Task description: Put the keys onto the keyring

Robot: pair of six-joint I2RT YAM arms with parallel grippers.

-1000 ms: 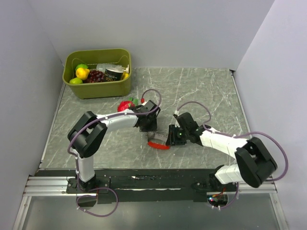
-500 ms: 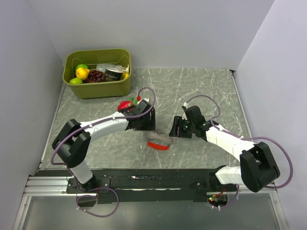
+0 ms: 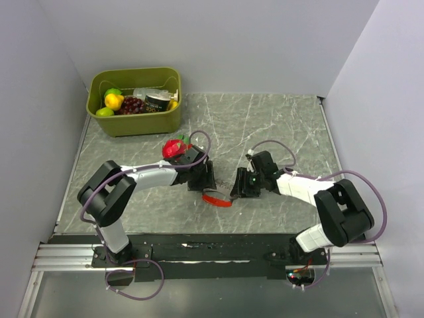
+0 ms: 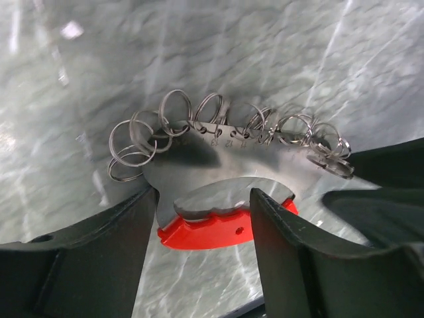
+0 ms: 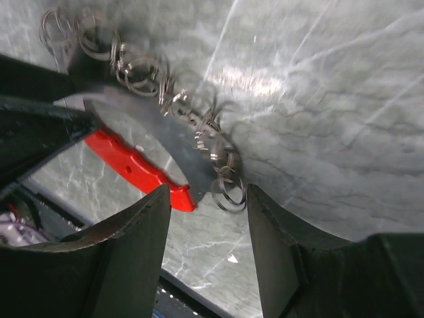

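Robotics lab cell, plain white walls (image 3: 218, 46) around a grey marble-patterned tabletop (image 3: 278, 126), 2 white-and-black robot arms (image 3: 152, 175) on an aluminium rail (image 3: 66, 255)

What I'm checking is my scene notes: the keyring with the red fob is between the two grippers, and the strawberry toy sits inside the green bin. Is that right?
One detail is wrong: the strawberry toy sits outside the green bin, right beside the left arm; the top external view shows it. The keyring is indeed between the left gripper and right gripper.
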